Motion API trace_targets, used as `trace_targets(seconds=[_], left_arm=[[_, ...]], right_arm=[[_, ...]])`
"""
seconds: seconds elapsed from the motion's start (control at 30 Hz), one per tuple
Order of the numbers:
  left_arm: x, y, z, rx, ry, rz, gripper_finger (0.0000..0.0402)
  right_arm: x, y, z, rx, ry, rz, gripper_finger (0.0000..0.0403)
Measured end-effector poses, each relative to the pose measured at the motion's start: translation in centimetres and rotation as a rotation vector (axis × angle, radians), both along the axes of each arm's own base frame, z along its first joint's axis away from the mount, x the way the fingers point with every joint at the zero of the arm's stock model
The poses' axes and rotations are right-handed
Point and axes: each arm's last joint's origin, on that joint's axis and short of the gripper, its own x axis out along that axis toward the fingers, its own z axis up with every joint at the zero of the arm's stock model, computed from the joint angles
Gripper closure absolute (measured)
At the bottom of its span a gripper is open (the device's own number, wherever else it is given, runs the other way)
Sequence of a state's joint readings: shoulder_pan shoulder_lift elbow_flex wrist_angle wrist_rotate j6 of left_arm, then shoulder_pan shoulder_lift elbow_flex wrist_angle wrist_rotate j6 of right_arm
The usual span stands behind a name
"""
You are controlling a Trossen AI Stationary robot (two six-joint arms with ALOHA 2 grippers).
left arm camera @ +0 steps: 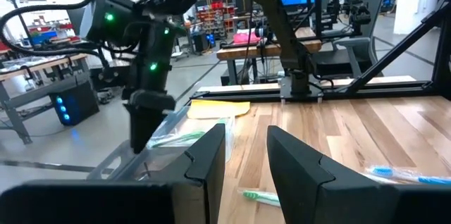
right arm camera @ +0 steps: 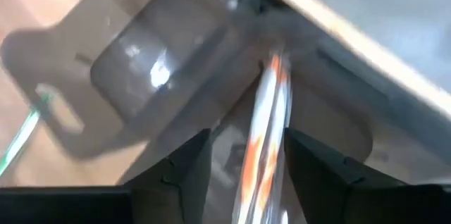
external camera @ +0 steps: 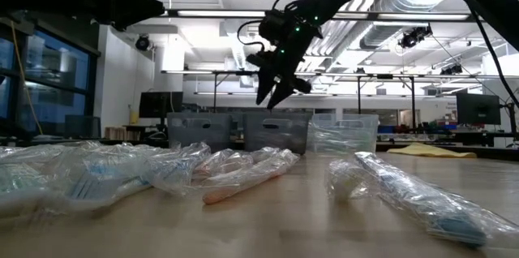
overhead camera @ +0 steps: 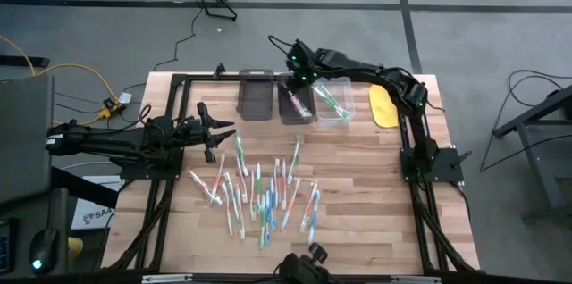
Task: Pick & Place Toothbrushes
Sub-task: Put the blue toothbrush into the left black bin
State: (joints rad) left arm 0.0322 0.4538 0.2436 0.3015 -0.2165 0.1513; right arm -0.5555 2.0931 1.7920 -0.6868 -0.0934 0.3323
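Observation:
Several wrapped toothbrushes (overhead camera: pixel 259 190) with white, green, blue and orange-red handles lie scattered on the wooden table, filling the low view's foreground (external camera: pixel 243 178). My right gripper (overhead camera: pixel 298 79) (external camera: pixel 276 96) hangs open over the middle grey bin (overhead camera: pixel 297 104), fingers pointing down. In the right wrist view an orange-red wrapped toothbrush (right arm camera: pixel 268 125) shows between the spread fingers (right arm camera: pixel 246 171), down in that bin (right arm camera: pixel 338 111). My left gripper (overhead camera: pixel 214 132) (left arm camera: pixel 246 160) is open and holds nothing, hovering left of the pile. A green toothbrush (left arm camera: pixel 261 197) lies on the table before it.
Three bins stand in a row at the table's far edge: a dark one (overhead camera: pixel 255 95), the middle grey one, and a clear one (overhead camera: pixel 332 104) with green toothbrushes inside. A yellow flat object (overhead camera: pixel 384 105) lies right of them. Black frame rails (overhead camera: pixel 170 141) run along the table's sides.

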Motion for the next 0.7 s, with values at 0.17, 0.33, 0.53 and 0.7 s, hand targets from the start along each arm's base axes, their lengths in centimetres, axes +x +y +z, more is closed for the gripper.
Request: trace_targets(seconds=[0.17,0.33,0.53,0.7], left_arm=[[0.0,0.0,-0.1,0.000,0.007,0.000,0.0300],[0.0,0.0,-0.1,0.000,0.007,0.000,0.0300],[0.0,0.0,-0.1,-0.001,0.007,0.000,0.0300],[0.0,0.0,-0.1,-0.002,0.008,0.000,0.0300]], right_arm=[[-1.0,2.0,1.6,0.050,0.075,0.022,0.0223],[-1.4,5.6,3.5,0.033,0.155,0.065,0.0232],[-1.1,11.2,4.6,-0.012,0.273,0.156,0.0244],[-1.2,16.3,4.1,-0.011,0.423,0.279,0.0252]])
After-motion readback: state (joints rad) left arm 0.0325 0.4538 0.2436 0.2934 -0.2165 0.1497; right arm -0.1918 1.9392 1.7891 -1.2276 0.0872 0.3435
